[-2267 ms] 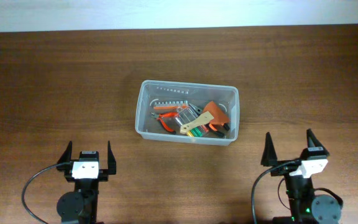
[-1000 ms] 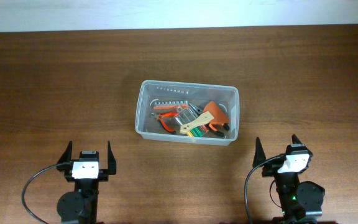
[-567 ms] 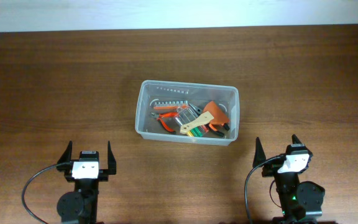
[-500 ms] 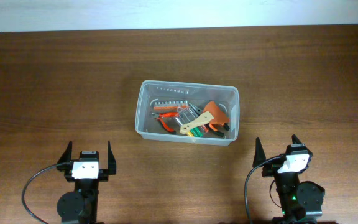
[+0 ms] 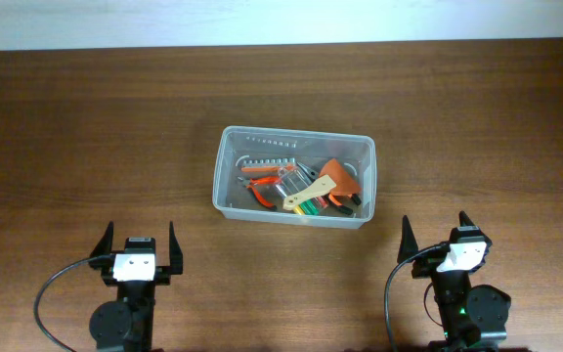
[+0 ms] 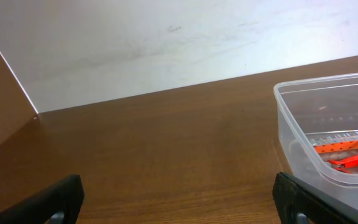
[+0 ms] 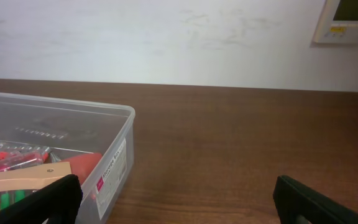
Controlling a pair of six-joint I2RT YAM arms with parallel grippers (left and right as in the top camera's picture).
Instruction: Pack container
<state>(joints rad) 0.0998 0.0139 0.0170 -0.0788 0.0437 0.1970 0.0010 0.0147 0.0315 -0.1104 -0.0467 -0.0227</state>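
In the container (image 5: 296, 131): hand tools (image 5: 301, 186). On its side, a label (image 7: 109, 174), pink print too small to read. Left gripper (image 5: 140, 233), right gripper (image 5: 434, 225): fingers spread wide, holding nothing.

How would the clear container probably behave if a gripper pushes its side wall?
The container likely slides rather than tips: it is low and wide on a smooth table. Its thin clear wall may flex. The loose tools inside could shift.
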